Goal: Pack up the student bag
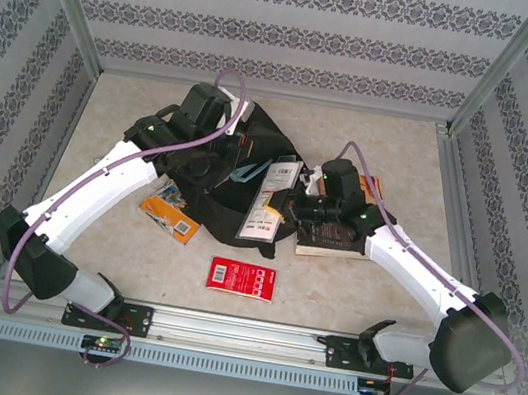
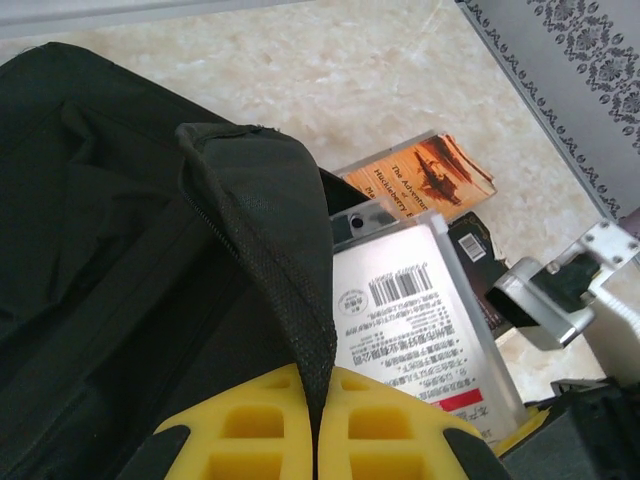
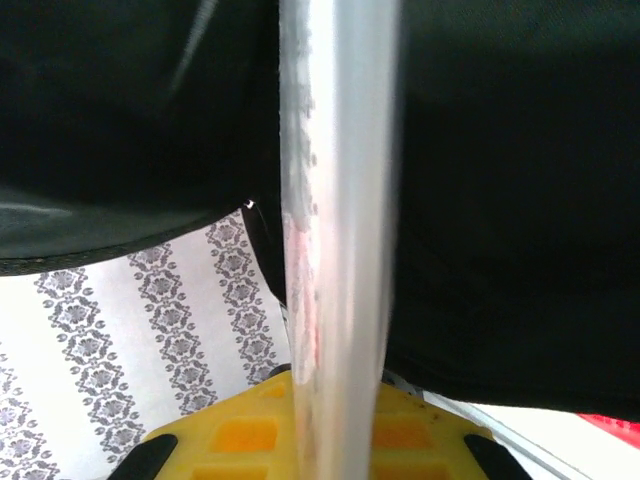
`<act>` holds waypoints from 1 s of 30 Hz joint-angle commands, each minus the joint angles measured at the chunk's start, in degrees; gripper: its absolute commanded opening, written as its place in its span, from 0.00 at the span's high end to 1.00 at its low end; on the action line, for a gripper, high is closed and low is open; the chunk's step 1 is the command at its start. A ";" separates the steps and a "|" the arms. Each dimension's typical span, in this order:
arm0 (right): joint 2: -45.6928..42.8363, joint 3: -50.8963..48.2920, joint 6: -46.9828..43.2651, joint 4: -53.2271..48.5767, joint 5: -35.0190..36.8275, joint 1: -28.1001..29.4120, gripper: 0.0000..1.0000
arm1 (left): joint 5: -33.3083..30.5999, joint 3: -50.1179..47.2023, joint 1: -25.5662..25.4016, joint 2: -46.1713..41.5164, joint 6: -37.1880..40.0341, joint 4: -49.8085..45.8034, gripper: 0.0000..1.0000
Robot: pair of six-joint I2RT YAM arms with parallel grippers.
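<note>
An orange booklet (image 1: 170, 214) lies at the left of the pale counter (image 1: 348, 303), just beside a large black backpack (image 1: 238, 168). The backpack lies in the middle of the counter. It is soft and crumpled, and a zip runs along one raised fold of fabric. The left fingers (image 2: 325, 430) are closed tight on that fold. A red pack (image 1: 242, 278) lies on the counter nearer the arms' bases, apart from the backpack. A clear packet (image 2: 420, 330) with a barcode label rests at the backpack's right side, one edge hidden behind the fold. The right fingers (image 3: 337, 425) grip the packet's edge. At the right, a dark book (image 1: 333, 240) sits under the right arm, and an orange paperback (image 2: 430, 175) lies just beyond it.
</note>
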 commanded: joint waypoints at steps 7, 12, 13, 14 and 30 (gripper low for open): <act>5.30 3.33 1.51 5.19 -2.24 1.47 0.89 | 6.37 -0.29 0.55 -2.42 -1.04 6.28 1.00; 18.28 13.16 -1.42 4.94 -6.23 0.49 0.88 | 9.40 -2.44 0.55 -4.19 -0.35 7.42 1.00; 20.27 15.28 -1.70 4.28 -5.86 -0.08 0.89 | 10.02 -2.82 0.50 -4.68 0.08 7.43 1.00; 22.16 16.50 -1.62 5.10 -5.43 -0.77 0.89 | 10.61 -3.10 0.54 -5.04 0.62 7.22 1.00; 43.17 36.60 -3.64 5.15 14.91 -1.90 0.84 | 13.16 -1.79 0.55 -3.81 -2.91 9.37 1.00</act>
